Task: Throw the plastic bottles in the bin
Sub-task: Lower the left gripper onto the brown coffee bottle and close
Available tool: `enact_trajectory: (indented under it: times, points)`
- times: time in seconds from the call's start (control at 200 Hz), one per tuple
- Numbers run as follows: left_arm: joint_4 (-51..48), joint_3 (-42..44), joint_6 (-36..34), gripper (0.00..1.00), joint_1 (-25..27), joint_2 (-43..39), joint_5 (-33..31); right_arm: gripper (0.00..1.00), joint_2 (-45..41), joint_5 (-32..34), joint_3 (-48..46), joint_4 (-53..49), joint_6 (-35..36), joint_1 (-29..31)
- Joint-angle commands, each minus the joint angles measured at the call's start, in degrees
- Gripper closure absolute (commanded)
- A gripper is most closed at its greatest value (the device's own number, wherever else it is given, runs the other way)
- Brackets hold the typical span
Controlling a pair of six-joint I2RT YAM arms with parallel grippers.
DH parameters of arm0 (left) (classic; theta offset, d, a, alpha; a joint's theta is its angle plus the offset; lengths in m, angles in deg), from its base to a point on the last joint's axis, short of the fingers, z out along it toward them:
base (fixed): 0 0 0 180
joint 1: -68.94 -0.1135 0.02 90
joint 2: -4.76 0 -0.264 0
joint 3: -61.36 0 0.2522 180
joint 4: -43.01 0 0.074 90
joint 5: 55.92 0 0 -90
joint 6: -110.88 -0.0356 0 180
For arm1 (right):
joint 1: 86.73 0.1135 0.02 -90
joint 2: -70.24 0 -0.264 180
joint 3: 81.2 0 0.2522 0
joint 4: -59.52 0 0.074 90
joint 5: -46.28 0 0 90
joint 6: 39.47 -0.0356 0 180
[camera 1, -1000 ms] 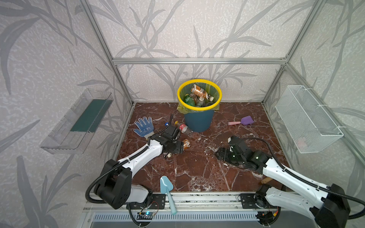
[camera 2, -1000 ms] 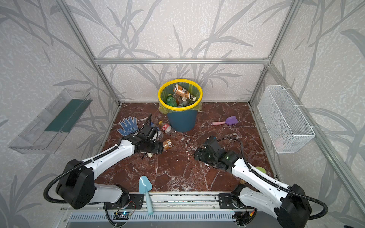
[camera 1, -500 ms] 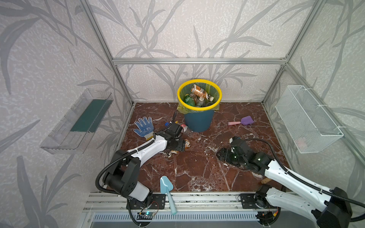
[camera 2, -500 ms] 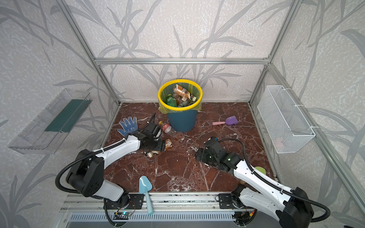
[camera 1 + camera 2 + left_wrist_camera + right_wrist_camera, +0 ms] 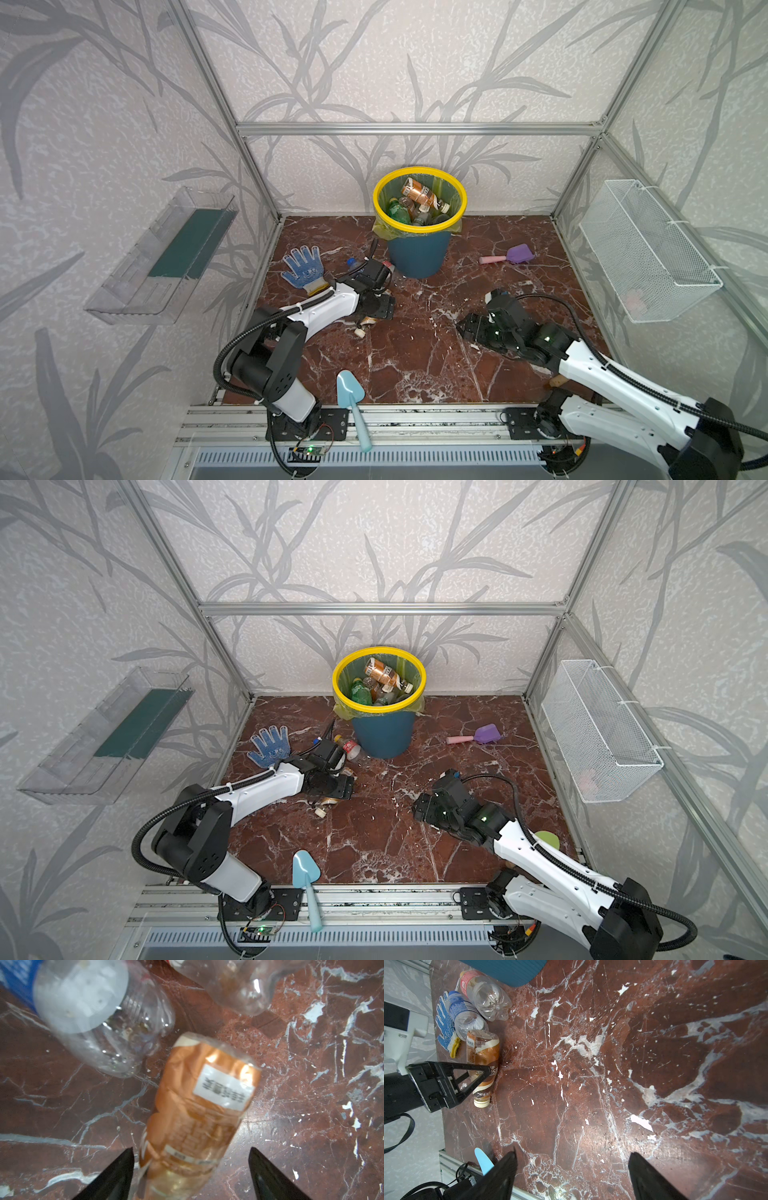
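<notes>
- We see the bin (image 5: 419,253) at the back of the bench (image 5: 415,353), with bottles (image 5: 419,195) inside.
- Left of it we find three more bottles (image 5: 467,1016), the glove (image 5: 304,268) further left.
- One scoop (image 5: 513,255) lies right of the bin, a second scoop (image 5: 349,392) at the front.

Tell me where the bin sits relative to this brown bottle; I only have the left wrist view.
Observer: In both top views the bin stands at the back of the floor, farther back than the brown bottle and toward the robot's right.
Operator: Which way does the bottle's cap point?
Observer: The right wrist view shows the white cap toward the front rail, away from the bin.
Operator: Is the right arm in the way?
Observer: No; the right gripper hovers over bare floor, jaws open and empty, well clear of the brown bottle.
</notes>
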Motion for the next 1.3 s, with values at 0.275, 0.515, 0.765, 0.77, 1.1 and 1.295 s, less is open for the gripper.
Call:
enact_trajectory:
  times: [0.275,0.515,0.765,0.77,1.1,1.295]
  points:
    - [2.2,1.6,3.3,0.24,3.2,0.0,0.6,0.16,-0.6,1.2,-1.0,-0.2,-0.5,0.2]
    - [2.2,0.7,3.2,0.29,3.2,1.5,1.0,0.16,-0.6,1.3,-1.2,-0.1,-0.6,0.2]
    - [2.4,0.7,3.4,0.31,3.2,2.6,1.3,0.17,-0.5,1.5,-1.6,0.4,-0.7,0.2]
    - [2.4,0.7,3.4,0.31,3.2,2.7,1.3,0.17,-0.5,1.5,-1.6,0.4,-0.7,0.2]
    - [1.9,0.8,2.7,0.41,3.3,1.3,1.9,0.17,-0.1,2.1,-1.6,1.6,-0.5,0.2]
    - [1.7,1.7,2.5,0.46,3.3,-0.4,2.3,0.18,1.5,1.7,-0.9,2.0,-0.3,0.2]
